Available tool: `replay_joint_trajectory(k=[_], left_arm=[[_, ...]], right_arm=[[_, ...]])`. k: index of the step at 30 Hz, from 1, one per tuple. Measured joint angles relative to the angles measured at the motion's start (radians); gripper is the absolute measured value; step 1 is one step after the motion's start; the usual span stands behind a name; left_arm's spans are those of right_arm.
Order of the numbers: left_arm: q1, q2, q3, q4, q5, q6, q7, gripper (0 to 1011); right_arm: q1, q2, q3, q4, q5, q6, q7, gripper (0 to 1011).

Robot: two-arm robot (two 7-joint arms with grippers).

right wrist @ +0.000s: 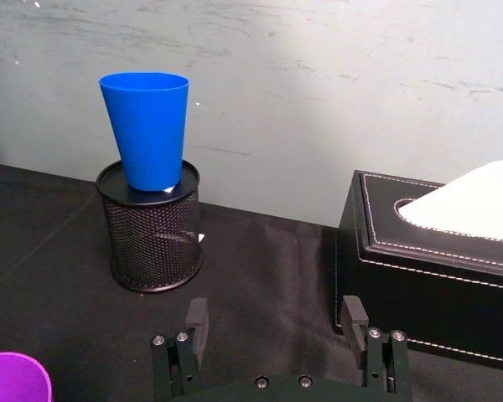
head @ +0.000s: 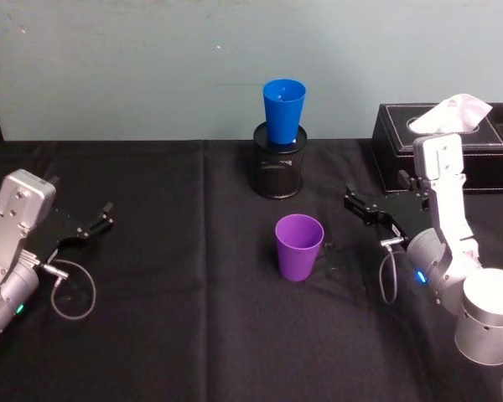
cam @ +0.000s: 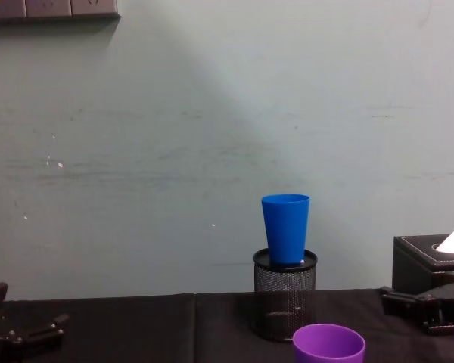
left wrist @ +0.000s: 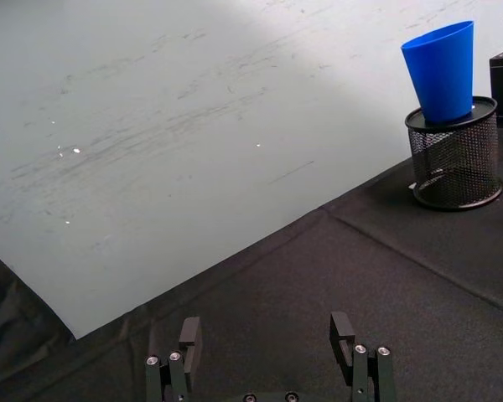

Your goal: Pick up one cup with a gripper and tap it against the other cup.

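The purple cup [head: 299,246] stands upright near the middle of the black tabletop [head: 168,335]. In the chest view only its rim shows, cut off at the bottom edge. In the right wrist view just a slice of it peeks in at a corner. The blue cup [head: 283,110] sits upright on the flat, closed top of a black mesh pot [head: 277,172], so its base is in view. It is at 12 o'clock from the purple cup. The right end effector [head: 358,205], fingers apart and holding nothing, hangs at 2 o'clock from the purple cup, near but not touching. The left end effector [head: 96,223], also spread and empty, is well apart at 9 o'clock. A black tissue box [head: 478,151] sits at 2 o'clock, partly behind the right arm.
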Motion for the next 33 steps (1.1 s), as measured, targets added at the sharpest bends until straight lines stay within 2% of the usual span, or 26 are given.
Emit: replay_joint_trajectory(k=[33], left_arm=[[0.000, 0.000, 0.000, 0.000, 0.000, 0.000, 0.000, 1000]], right_arm=[[0.002, 0.002, -0.004, 0.000, -0.002, 0.004, -0.001, 1000]])
